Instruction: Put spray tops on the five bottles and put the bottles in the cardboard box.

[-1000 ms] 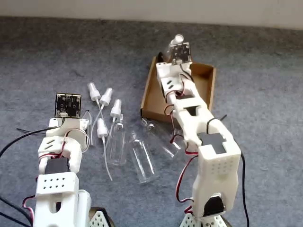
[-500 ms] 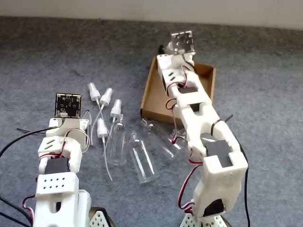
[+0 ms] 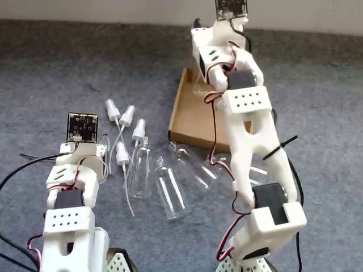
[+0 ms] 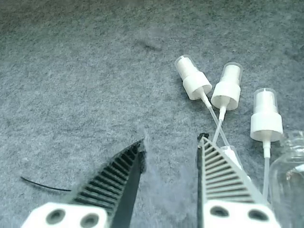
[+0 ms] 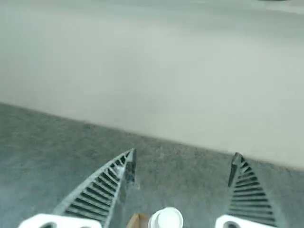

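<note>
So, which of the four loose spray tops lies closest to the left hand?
The spray top lowest in the high view, partly hidden behind a finger of the left hand. The other three spray tops lie farther beyond its fingertips.

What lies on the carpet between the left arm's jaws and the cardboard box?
Four loose spray tops and, nearer the cardboard box, clear bottles lying on their sides. The high view shows this stretch.

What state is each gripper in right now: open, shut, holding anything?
Left gripper: open, holding nothing.
Right gripper: open, gripping nothing.
</note>
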